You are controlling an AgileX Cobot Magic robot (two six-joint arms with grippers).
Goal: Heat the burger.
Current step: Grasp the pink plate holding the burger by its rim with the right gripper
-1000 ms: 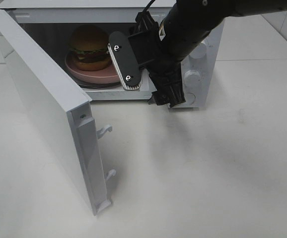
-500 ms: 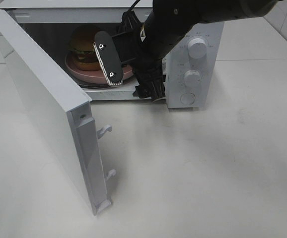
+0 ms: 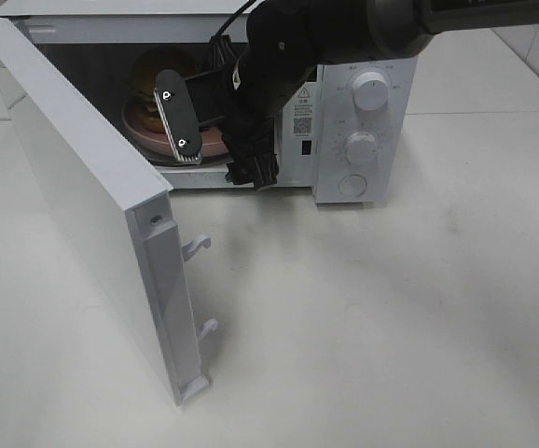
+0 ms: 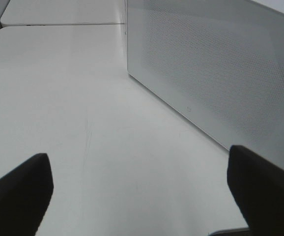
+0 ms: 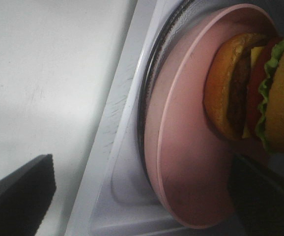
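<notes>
The burger sits on a round pink plate inside the open microwave, partly hidden behind my right arm. In the right wrist view the burger shows its golden bun, dark patty, red layer and green lettuce on the pink plate. My right gripper hangs at the oven's mouth, just in front of the plate, open with nothing between its fingers. In its own view the right gripper spans the plate's near edge. My left gripper is open over bare table beside the door's outer face.
The microwave door stands swung wide toward the front left, its latch hooks sticking out. Two knobs and a button are on the control panel at the right. A glass turntable lies under the plate. White table surrounds the oven.
My right arm has swung left from in front of the control panel to the oven opening, uncovering the knobs and hiding more of the burger. The gripper stayed open.
</notes>
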